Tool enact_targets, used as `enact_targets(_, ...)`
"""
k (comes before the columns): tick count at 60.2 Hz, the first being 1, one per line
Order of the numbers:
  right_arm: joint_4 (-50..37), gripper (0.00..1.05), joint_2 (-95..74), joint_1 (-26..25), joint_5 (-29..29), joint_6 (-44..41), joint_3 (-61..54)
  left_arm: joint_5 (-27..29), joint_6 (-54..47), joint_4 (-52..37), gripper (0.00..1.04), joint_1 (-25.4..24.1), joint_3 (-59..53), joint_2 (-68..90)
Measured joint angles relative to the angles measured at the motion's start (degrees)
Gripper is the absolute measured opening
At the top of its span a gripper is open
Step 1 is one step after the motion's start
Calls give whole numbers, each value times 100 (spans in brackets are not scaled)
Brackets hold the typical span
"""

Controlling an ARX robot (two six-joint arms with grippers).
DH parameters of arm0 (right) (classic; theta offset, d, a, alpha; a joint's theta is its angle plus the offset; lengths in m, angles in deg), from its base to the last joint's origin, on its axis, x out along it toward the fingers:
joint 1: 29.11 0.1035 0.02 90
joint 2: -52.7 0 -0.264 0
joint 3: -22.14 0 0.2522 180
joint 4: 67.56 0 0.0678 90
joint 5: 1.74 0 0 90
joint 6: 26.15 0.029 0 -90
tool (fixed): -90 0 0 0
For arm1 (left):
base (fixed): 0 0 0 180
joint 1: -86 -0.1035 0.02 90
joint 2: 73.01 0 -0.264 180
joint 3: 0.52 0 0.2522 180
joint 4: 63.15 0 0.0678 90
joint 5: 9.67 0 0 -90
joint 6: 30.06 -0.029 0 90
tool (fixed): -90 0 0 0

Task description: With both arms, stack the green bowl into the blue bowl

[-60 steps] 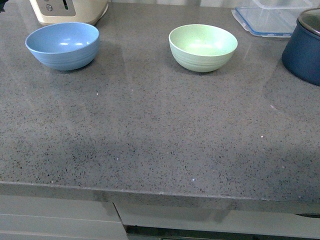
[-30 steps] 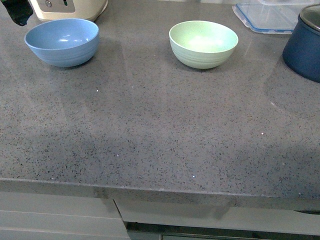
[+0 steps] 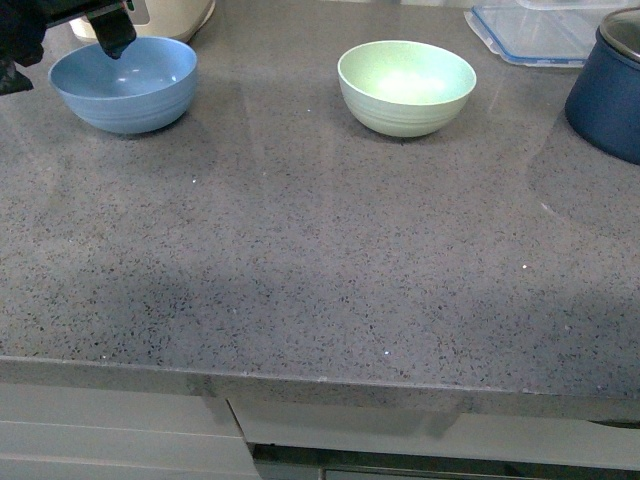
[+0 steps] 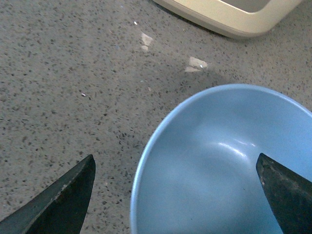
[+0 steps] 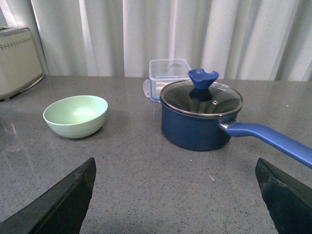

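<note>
The blue bowl (image 3: 125, 85) stands upright at the far left of the grey counter. The green bowl (image 3: 406, 87) stands upright at the far middle, well apart from it. My left gripper (image 3: 65, 55) is open above the blue bowl's left rim. In the left wrist view the left gripper (image 4: 175, 168) straddles the rim of the blue bowl (image 4: 229, 165), one finger outside and one over the inside, holding nothing. My right gripper (image 5: 175, 170) is open and empty above bare counter, with the green bowl (image 5: 75, 116) ahead of it. The right gripper is out of the front view.
A cream appliance (image 3: 160, 15) stands just behind the blue bowl. A clear plastic container (image 3: 530, 35) and a dark navy lidded pot (image 3: 610, 90) with a long handle (image 5: 273, 139) stand at the far right. The counter's front edge (image 3: 320, 385) runs across the near side.
My left gripper has come in from the top left corner and now hangs over the blue bowl's rim. The bowls have not moved.
</note>
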Motion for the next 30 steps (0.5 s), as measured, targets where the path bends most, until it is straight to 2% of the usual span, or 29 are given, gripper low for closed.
enact_targets(19,0,95,0,0,0,0,0,103,22,-9,98,35,7,81)
enact_targets(27,0,95,0,0,0,0,0,203,48,48,81,15,-7,101)
enact_targets(30,0,95,0,0,0,0,0,232,92,79,70,15,-26,118)
